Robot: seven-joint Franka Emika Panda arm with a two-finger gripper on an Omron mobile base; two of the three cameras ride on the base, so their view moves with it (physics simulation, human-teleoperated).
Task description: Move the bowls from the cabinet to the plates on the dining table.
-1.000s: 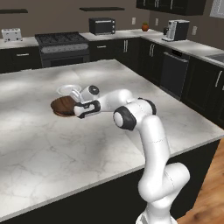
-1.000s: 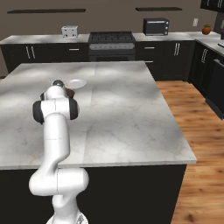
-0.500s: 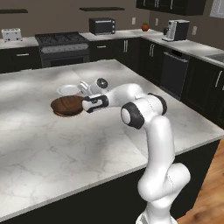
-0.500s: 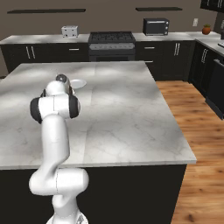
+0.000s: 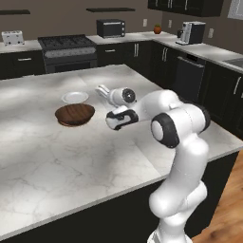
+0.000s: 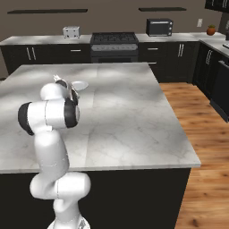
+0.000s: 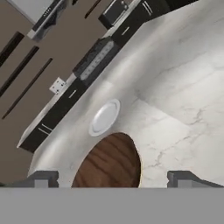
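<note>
A wide dark-brown wooden bowl (image 5: 74, 114) rests on the marble dining table (image 5: 142, 80), with a thin pale plate rim (image 7: 141, 174) showing at its edge. Just behind it lies a second pale plate (image 5: 75, 97) with nothing on it, also seen in the right base view (image 6: 80, 84) and the hand view (image 7: 105, 117). My gripper (image 5: 109, 119) hangs a short way to the right of the bowl, pointing at it, open and holding nothing. In the hand view the bowl (image 7: 111, 164) lies between and beyond the two spread fingertips (image 7: 41, 178).
A black stove (image 5: 66, 47), a microwave (image 5: 110, 27) and a toaster (image 5: 13, 37) stand along the back counter. Dark wall cabinets (image 5: 190, 5) hang at the back right. Wooden floor (image 6: 197, 134) runs along the table's right side.
The gripper has drawn back to the right, away from the wooden bowl, with its jaws a little wider. The bowl stays where it was on the table.
</note>
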